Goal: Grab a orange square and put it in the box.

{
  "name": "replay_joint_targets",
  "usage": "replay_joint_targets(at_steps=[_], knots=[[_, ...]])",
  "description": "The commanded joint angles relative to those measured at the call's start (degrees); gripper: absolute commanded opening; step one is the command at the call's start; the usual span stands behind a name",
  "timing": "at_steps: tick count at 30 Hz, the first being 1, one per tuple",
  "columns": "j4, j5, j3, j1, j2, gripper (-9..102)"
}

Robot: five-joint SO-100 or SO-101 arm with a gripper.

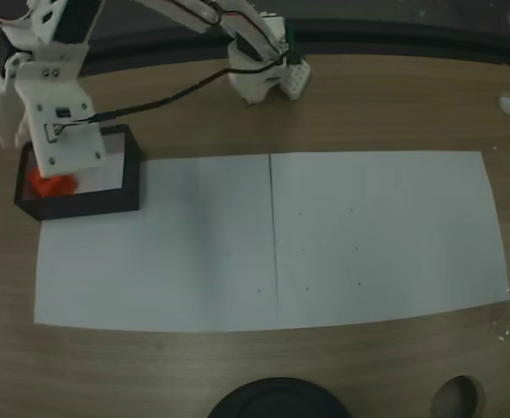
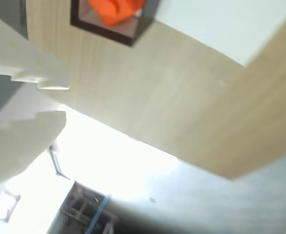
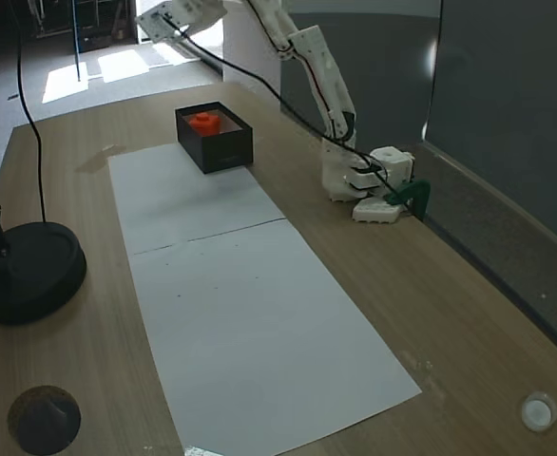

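Inside the box at the counter's far left in a fixed view, the square already lies. Above it the pincer is nearly shut, grasping nothing. The square is judged light, rigid and smooth; its flat opposite sides would suit a grip best.

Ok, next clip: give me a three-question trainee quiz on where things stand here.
1. True or false: the orange square lies inside the box.
2. The box sits on: A) the white paper, B) bare wood, C) the black round base.
3. Fill in: the gripper holds ____.

Key: 1 true; 2 A; 3 nothing, it hangs above the box with no block between its fingers.
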Motion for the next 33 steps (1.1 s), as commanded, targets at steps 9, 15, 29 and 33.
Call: replay_joint_targets(at_steps=[9,15,29,33], knots=[[0.3,0.5,19.4,-42.0,31.3,0],[0.0,0.4,38.3,-46.6,50.9,0],[-11.6,0.4,85.0,-42.2,98.9,0],[-14.9,0.4,96.0,-41.6,108.0,0]])
